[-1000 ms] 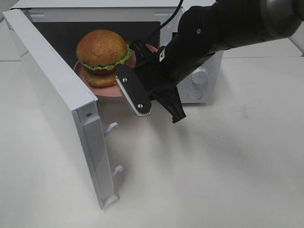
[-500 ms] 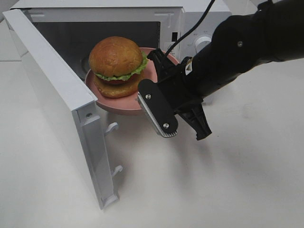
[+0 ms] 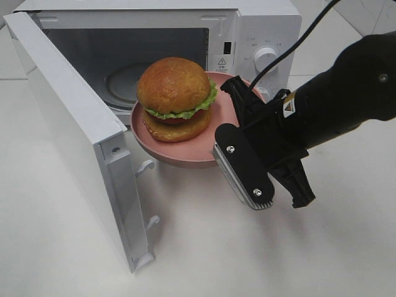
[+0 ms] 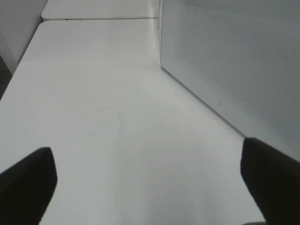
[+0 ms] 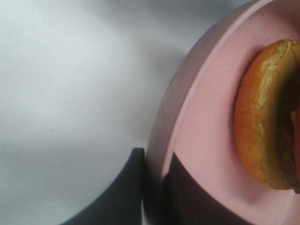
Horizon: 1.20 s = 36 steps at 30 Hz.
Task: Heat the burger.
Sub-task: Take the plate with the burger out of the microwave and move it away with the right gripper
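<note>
The burger [image 3: 176,98], with its golden-brown bun and green lettuce, sits on a round pink plate [image 3: 185,158] held in the air just in front of the microwave's open cavity [image 3: 117,59]. My right gripper [image 3: 231,124] is shut on the plate's right rim. In the right wrist view its dark fingers [image 5: 126,192] pinch the plate's rim [image 5: 187,103] beside the burger's [image 5: 262,126] bottom bun. My left gripper [image 4: 150,187] stands open over bare table with nothing between its fingertips. It does not show in the exterior high view.
The white microwave [image 3: 263,31] stands at the back with its door [image 3: 68,124] swung wide open toward the front left; its knobs are on the right panel. A perforated white panel [image 4: 234,61] fills one side of the left wrist view. White table [image 3: 216,247] lies all around.
My right gripper has carried the plate with the burger out of the microwave's mouth, toward the front right. The left gripper has stayed open.
</note>
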### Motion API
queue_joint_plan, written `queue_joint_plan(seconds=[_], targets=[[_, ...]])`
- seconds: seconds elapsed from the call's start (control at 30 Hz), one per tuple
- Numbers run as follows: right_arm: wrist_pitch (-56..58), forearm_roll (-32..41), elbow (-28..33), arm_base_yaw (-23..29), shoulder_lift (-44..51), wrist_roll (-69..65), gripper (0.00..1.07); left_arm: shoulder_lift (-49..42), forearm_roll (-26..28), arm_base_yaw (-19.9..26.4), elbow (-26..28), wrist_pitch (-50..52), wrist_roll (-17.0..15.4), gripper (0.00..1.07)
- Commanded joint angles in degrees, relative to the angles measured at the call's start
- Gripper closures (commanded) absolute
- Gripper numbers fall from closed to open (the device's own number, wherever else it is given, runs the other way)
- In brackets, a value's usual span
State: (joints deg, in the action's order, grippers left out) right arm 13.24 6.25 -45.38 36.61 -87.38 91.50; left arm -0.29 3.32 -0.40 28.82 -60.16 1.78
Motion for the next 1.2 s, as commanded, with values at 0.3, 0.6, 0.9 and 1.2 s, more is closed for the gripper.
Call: queue_joint_plan(seconds=[0.3, 0.6, 0.9, 1.2], targets=[[-3.3, 0.3, 7.8, -0.2, 10.1, -0.6, 1.07, -1.1, 0.3, 0.1, -0.2, 0.8, -0.4, 0.06], [-1.9, 0.3, 12.0, -0.2, 15.2, -2.2, 1.07, -1.1, 0.3, 0.1, -0.2, 0.8, -0.4, 0.06], [0.5, 0.2, 16.3, -0.2, 22.2, -2.4, 1.07, -1.1, 0.3, 0.1, -0.2, 0.8, -0.4, 0.06], [5.4, 0.2, 20.1, -0.2, 30.3, -3.7, 1.06, -1.1, 0.3, 0.1, -0.2, 0.8, -0.4, 0.06]])
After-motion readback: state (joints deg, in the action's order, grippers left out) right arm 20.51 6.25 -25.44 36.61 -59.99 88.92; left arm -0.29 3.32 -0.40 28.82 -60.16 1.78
